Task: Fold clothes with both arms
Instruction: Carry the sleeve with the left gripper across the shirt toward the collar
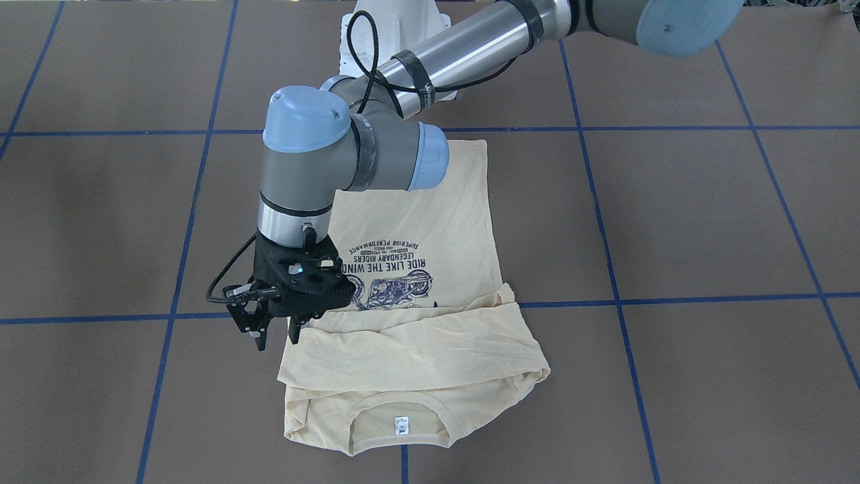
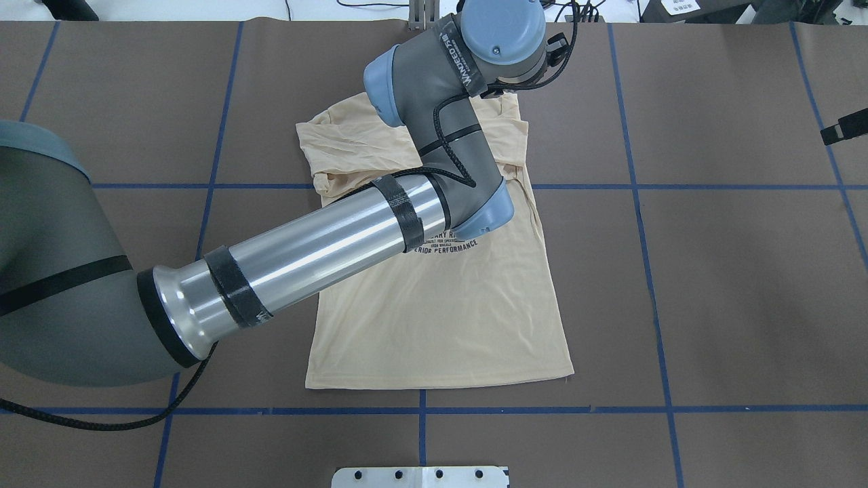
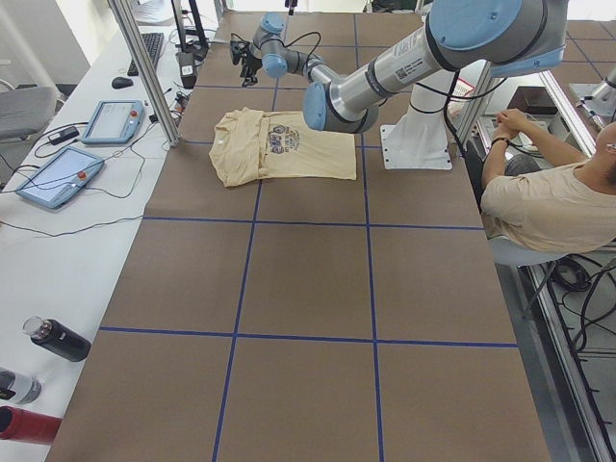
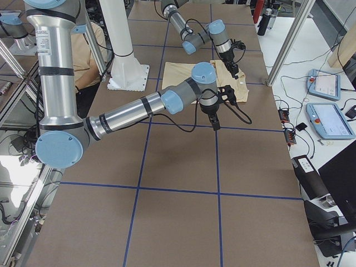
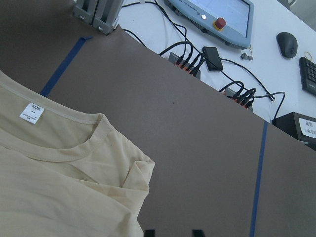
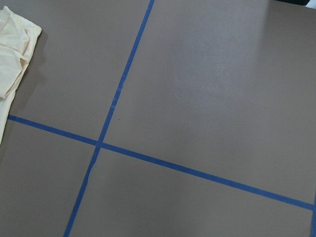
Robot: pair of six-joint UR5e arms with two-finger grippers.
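Front view: shirt flat at centre frame, print up, sleeves laid across the chest at lower centre. The long body is unfolded, so I judge the task roughly half done. The left gripper hangs over its lower-left edge, fingers parted, empty.
Right-side view: right gripper at centre frame, off the cloth; cannot tell its finger state.

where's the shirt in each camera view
Front-facing: shirt at centre, collar at bottom.
Overhead: centre, collar end at top, partly under the left arm.
Exterior left: upper middle.
Exterior right: upper middle, partly behind the right arm.
Left wrist: lower left.
Right wrist: top left corner.
Shared landmark: blue tape grid.
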